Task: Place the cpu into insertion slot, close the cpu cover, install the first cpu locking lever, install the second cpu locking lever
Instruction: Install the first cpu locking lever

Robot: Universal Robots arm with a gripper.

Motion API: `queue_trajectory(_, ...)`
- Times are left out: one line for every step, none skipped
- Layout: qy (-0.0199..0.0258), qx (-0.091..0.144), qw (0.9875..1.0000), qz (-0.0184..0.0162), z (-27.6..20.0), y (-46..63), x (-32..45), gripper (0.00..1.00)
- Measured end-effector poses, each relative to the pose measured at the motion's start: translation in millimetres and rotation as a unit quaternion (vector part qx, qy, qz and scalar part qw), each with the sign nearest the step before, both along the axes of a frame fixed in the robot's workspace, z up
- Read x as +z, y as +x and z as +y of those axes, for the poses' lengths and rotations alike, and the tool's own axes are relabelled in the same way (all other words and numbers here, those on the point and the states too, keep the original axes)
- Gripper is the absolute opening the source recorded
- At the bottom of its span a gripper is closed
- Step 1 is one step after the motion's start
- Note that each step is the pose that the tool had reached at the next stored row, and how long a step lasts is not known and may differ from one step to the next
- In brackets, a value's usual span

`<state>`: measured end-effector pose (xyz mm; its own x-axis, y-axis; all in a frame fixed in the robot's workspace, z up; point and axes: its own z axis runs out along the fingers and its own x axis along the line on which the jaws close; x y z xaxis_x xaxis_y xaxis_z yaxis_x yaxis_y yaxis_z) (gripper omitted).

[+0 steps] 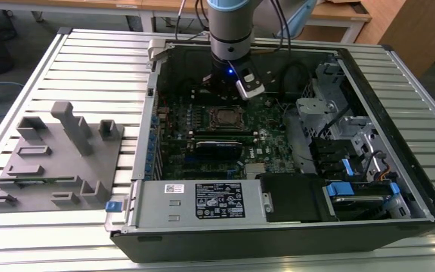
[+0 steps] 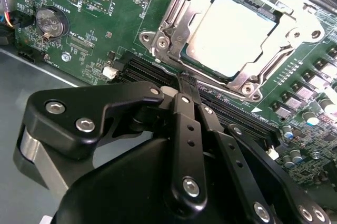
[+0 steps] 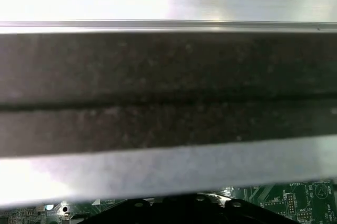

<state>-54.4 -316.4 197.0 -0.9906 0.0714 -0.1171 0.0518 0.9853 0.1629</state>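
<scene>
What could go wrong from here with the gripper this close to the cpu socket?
One: the gripper sits shut right at the edge of the cpu cover; a slip might scrape the cpu showing through its window. Two: its tips hang over the black slots beside the socket, so a sideways push could knock them.

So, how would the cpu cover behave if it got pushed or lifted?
The cpu cover looks like thin sheet metal, so it is probably light and slightly springy. It lies flat around the cpu, so a downward push would likely barely move it. Its shiny surface may be slippery.
</scene>
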Motion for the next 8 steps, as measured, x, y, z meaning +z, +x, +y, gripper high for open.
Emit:
queue_trajectory(0.0000, 0.000, 1.0000, 0.0000, 0.0, 0.2, 0.0, 0.11)
queue_trajectory(-0.0001, 0.000, 1.0000, 0.0000, 0.0, 0.2, 0.0, 0.11)
queue_trajectory(-0.0001, 0.000, 1.0000, 0.0001, 0.0, 0.2, 0.0, 0.11)
queue_trajectory(-0.0001, 0.000, 1.0000, 0.0001, 0.1, 0.3, 0.0, 0.11)
queue_trajectory(-0.0001, 0.000, 1.0000, 0.0001, 0.3, 0.3, 0.0, 0.11)
queue_trajectory(-0.0002, 0.000, 1.0000, 0.0001, 0.7, 0.3, 0.0, 0.11)
queue_trajectory(-0.0002, 0.000, 1.0000, 0.0001, 1.1, 0.3, 0.0, 0.11)
queue_trajectory(-0.0002, 0.000, 1.0000, 0.0001, 1.8, 0.3, 0.0, 0.11)
